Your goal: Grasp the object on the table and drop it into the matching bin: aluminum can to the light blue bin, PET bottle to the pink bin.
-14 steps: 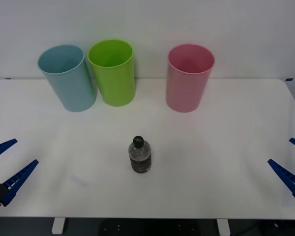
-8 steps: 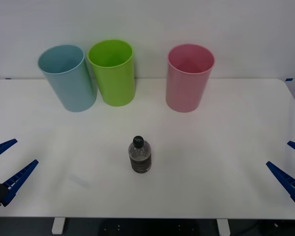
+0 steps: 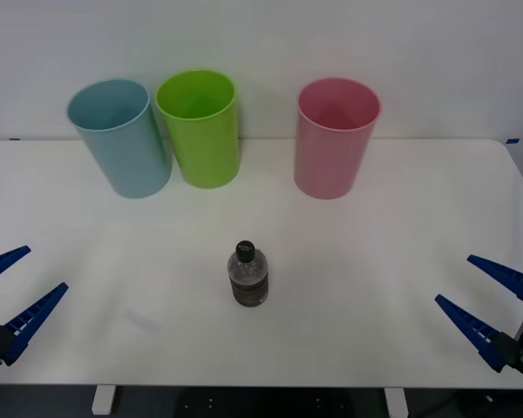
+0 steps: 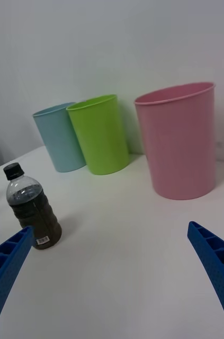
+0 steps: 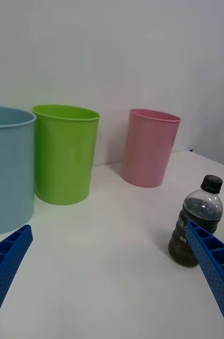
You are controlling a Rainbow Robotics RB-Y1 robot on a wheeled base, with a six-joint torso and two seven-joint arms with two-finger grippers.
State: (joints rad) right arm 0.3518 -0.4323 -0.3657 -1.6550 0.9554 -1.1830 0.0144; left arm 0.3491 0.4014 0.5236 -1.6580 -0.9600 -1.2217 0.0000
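PET bottle (image 3: 248, 277) stands upright near the middle of the table (image 3: 375, 226), long axis vertical, black cap up, dark liquid filling most of it (label band low on the body). It touches nothing.

3 bins stand along the far edge, mouths up. Light blue bin (image 3: 118, 137) at about 10 o'clock from the bottle, lime green bin (image 3: 200, 127) just beside it at 11 o'clock, pink bin (image 3: 334, 137) at 1 o'clock, set apart from the other 2. What can be seen of the insides holds nothing.

Left gripper (image 3: 10, 292) at 9 o'clock by the near left edge, fingers spread wide, holding nothing. Right gripper (image 3: 486, 299) at 3 o'clock, also wide and unloaded, well apart from the bottle.
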